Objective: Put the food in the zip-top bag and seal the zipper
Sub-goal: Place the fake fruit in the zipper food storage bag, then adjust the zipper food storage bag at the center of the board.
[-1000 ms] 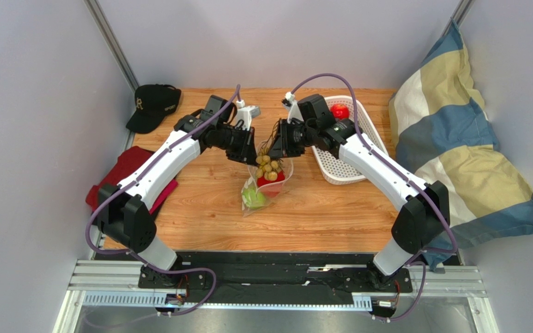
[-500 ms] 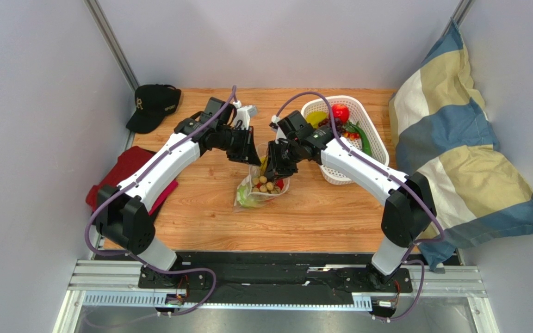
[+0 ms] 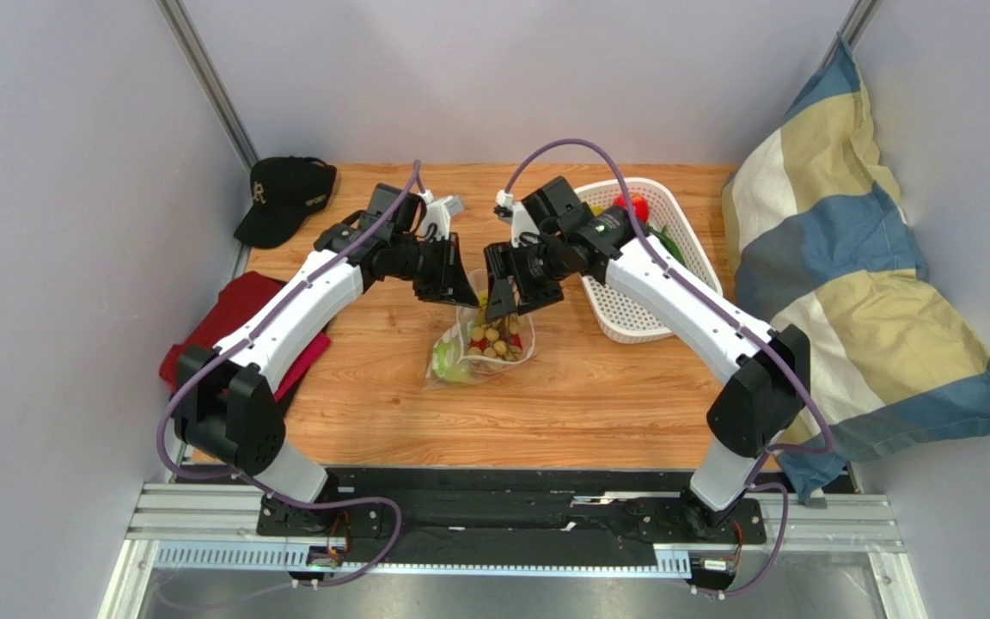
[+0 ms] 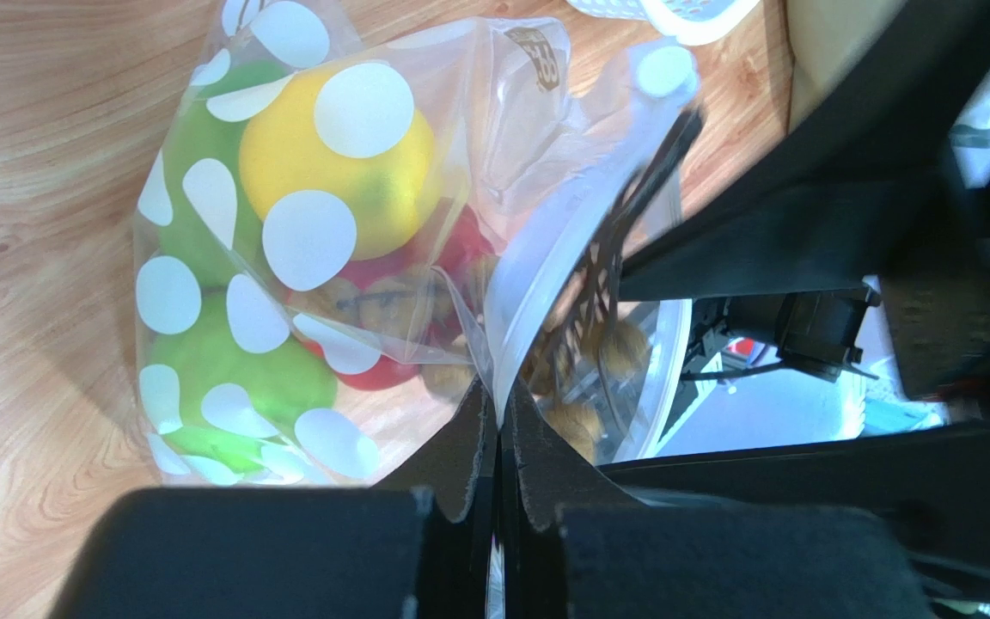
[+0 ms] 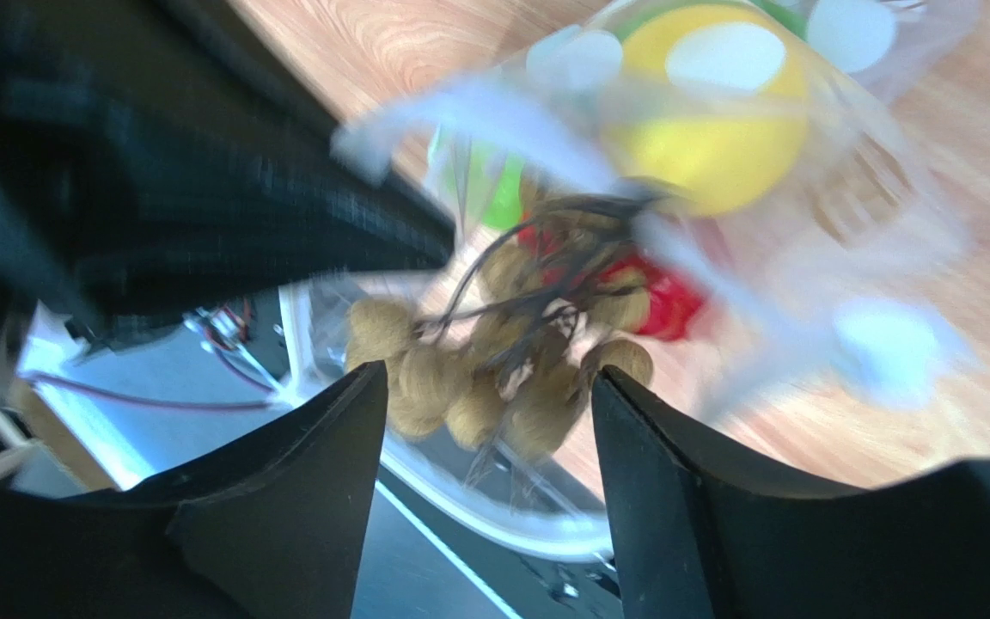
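The bag [image 3: 481,351] lies on the table [image 3: 591,400] just beside the basket [image 3: 619,316]. The left claw [image 4: 500,419] is pinched tight on the bag's edge. The right claw [image 5: 489,383] is spread wide over the bag, with the grapes [image 5: 436,374] between its fingers. A lemon [image 4: 332,155] and green pieces [image 4: 236,374] sit inside.

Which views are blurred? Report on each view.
Right wrist: motion blur smears the clear white-dotted plastic bag and the round yellow toy lemon; left wrist: sharp, dots crisp; top external: sharp, evenly lit.
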### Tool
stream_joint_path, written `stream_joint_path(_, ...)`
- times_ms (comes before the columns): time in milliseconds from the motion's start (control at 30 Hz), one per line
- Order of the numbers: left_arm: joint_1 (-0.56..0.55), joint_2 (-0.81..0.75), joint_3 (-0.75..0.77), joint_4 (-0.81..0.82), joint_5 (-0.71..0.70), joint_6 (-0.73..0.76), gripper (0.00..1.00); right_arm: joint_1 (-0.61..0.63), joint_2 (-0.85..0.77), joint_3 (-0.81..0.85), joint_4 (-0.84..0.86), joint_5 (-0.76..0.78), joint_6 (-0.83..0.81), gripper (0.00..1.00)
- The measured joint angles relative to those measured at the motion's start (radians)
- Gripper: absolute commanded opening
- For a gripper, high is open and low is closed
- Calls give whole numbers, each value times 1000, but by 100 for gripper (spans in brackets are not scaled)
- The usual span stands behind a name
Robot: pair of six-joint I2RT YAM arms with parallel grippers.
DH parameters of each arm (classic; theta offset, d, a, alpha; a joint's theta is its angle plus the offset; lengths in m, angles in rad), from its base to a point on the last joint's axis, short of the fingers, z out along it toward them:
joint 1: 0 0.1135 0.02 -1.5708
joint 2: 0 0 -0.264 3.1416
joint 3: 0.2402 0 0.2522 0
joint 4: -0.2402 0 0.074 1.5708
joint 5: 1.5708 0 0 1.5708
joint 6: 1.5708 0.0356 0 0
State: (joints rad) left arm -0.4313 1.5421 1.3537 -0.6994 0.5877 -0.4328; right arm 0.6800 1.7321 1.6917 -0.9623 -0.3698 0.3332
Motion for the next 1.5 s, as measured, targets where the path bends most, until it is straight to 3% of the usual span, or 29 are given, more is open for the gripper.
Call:
stream_joint_path(233, 16, -3, -7, 2, 36, 0, 0, -77, -111, -47, -85, 11, -158, 67)
stream_joint_path(600, 17, -3, -6, 1, 60, 4, 0, -147, -117, -186, -24, -40, -154, 47)
stream_joint_path(733, 17, -3, -6, 0, 60, 7, 0, -147, -90, -186, 21, -95, -131, 51)
stream_joint_path(767, 17, -3, -6, 0, 59, 8, 0, -147, -81, -186, 28, -109, -124, 59)
stream_joint_path(867, 18, -3, -6, -6, 59, 9, 0, -150, -64, -186, 42, -150, -109, 67)
stream_joint_path(1067, 20, -3, -6, -7, 60, 11, 0, -158, -64, -189, 54, -208, -102, 63)
stream_joint_path(1167, 21, -3, -6, -7, 60, 10, 0, -158, -64, -190, 58, -221, -101, 52)
stream_joint_path(1233, 21, -3, -6, -7, 62, 11, 0, -158, -64, -194, 69, -225, -101, 40)
stream_joint_path(1267, 21, -3, -6, -7, 63, 11, 0, -158, -64, -198, 71, -224, -102, 8)
stream_joint_path(1300, 21, -3, -6, -7, 65, 11, 0, -158, -64, -207, 75, -222, -102, 0)
stream_joint_path(1500, 21, -4, 2, -39, 74, 41, 0, -158, -51, -220, 80, -239, -85, 0)
